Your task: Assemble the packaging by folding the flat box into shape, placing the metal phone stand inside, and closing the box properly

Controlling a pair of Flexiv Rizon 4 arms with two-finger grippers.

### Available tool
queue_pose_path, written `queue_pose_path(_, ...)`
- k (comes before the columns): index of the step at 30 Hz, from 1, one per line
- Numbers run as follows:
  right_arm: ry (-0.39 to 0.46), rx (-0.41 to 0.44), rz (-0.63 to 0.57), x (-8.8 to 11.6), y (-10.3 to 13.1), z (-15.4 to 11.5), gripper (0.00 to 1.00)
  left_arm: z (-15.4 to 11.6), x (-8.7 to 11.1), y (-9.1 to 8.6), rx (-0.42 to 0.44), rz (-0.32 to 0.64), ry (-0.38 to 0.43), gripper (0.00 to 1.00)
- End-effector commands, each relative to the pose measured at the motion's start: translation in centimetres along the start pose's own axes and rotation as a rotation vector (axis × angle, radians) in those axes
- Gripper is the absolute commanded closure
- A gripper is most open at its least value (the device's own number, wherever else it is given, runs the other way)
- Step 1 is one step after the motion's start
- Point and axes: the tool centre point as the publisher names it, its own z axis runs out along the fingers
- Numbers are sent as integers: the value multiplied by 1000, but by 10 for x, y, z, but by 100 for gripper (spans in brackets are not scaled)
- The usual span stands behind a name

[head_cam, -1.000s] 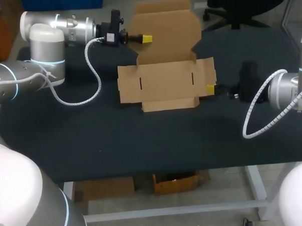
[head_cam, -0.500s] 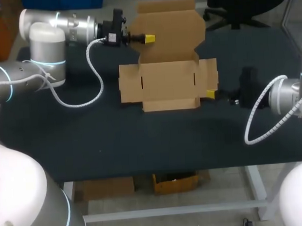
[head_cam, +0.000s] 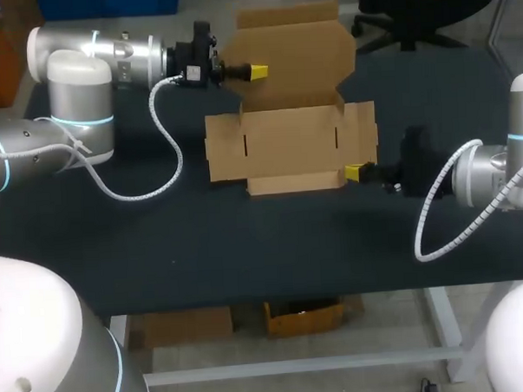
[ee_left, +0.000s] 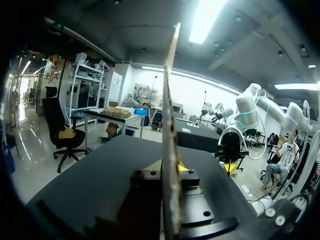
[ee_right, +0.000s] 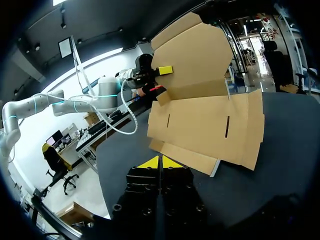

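box (head_cam: pixel 289 141): centre-upper of the frame, base panel held up off the table (head_cam: pixel 246 240), lid flap (head_cam: pixel 294 47) standing upright at the rear.
left gripper (head_cam: pixel 256 71): upper middle-left, clamped on the lid flap's left edge. Its wrist view shows the cardboard edge-on between the fingers.
right gripper (head_cam: pixel 354 171): right of centre, yellow tips pressed together, nothing between them, just beside the box's front right corner.
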Motion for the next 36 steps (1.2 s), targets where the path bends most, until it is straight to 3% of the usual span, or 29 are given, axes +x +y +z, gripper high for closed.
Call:
queue_pose_path(1, 2, -17, -3, -4, -7, 18, 100, -1, 7, 1, 3, 11, -17, 100)
queue_pose_path(18, -32, -3, -21, 2, -28, 59, 100, -3, 11, 6, 40, 80, 12, 100)
queue_pose_path(36, -58, -2, -17, 1, -42, 80, 100, 2, 9, 4, 46, 123, 68, 100)
